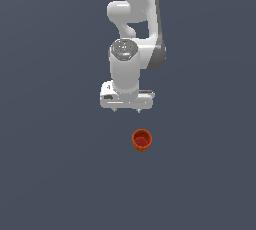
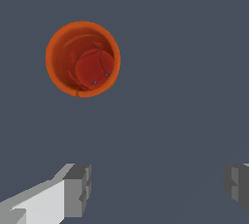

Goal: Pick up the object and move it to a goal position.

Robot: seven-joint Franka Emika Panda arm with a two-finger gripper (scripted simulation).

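Note:
The object is a small orange-red cup-shaped pot (image 1: pixel 142 140) standing upright on the dark grey floor, its mouth facing up. In the wrist view the pot (image 2: pixel 83 59) shows its round rim and darker red inside. My gripper (image 1: pixel 126 110) hangs above the floor, behind the pot and slightly toward the exterior view's left, clear of it. Its fingertips barely show under the white hand. In the wrist view my gripper (image 2: pixel 156 189) is open, with its two grey fingers (image 2: pixel 78 189) far apart and only bare floor between them.
The white arm (image 1: pixel 135 34) rises behind the gripper toward the top of the exterior view. The flat dark grey floor (image 1: pixel 55 174) surrounds the pot on all sides.

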